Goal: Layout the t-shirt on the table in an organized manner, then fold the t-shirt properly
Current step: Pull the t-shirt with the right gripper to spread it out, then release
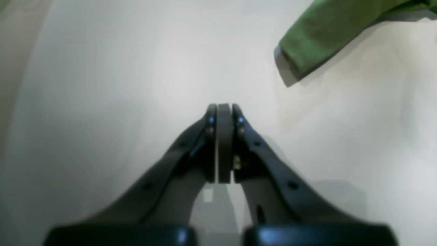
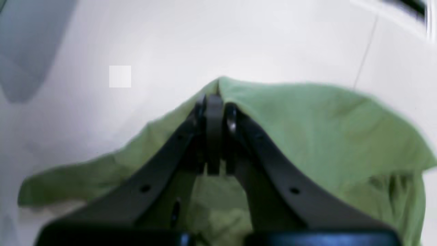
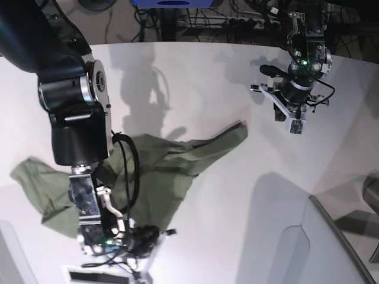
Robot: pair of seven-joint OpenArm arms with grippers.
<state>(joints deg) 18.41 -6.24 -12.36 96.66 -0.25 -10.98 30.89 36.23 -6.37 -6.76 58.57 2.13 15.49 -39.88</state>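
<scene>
The olive-green t-shirt (image 3: 160, 163) lies crumpled on the white table (image 3: 207, 71), one sleeve reaching right. My right gripper (image 2: 216, 97) is shut on a fold of the t-shirt (image 2: 307, 130) and holds it up like a tent above the table (image 2: 273, 41). In the base view the right gripper (image 3: 127, 234) is at the shirt's near edge, fingers mostly hidden by the wrist. My left gripper (image 1: 224, 106) is shut and empty above the bare table (image 1: 102, 102), with a sleeve end of the t-shirt (image 1: 317, 37) ahead to its right. In the base view the left gripper (image 3: 287, 97) hovers far right of the shirt.
A grey angled panel (image 3: 323, 236) with a dark edge stands at the near right. Cables and equipment (image 3: 195, 15) lie beyond the table's curved far edge. A thin dark seam (image 2: 365, 51) crosses the table ahead of the right gripper.
</scene>
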